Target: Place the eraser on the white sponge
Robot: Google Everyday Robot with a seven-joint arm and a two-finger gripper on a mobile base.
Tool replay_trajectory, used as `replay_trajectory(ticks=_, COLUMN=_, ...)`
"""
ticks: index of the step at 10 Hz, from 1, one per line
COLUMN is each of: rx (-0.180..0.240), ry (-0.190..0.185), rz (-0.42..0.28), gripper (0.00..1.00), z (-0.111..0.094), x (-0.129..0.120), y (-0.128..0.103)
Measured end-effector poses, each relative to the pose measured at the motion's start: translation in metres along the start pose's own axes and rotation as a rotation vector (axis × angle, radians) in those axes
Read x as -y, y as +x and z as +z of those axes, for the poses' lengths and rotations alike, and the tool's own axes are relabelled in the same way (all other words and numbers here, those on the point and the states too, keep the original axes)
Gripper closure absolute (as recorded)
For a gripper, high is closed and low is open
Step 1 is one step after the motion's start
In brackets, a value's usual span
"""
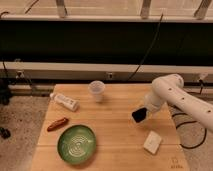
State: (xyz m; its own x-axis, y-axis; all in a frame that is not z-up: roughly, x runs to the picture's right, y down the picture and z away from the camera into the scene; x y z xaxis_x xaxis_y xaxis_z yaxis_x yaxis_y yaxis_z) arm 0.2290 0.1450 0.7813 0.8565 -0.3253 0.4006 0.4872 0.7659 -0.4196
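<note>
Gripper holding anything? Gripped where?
Yes: the gripper, over the right side of the table, holds the eraser, apparently by its upper end; exact contact cannot be told.

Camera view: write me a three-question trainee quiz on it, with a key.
1. True or false: the eraser already lies on the white sponge.
2. Fill in: in the picture, the white bottle lies to the ___ of the cup.
3. Choose: the tool is over A) the green plate, B) the right half of the table, up-left of the sponge, C) the bottle.
Key: 1 false, the tool holds it; 2 left; 3 B.
</note>
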Motion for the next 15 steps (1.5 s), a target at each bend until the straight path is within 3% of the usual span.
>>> replay_trajectory(ticks=15, rx=-0.004, ry=-0.003, rz=0.037, gripper=1.0, z=-0.007, x=-0.046, y=0.004)
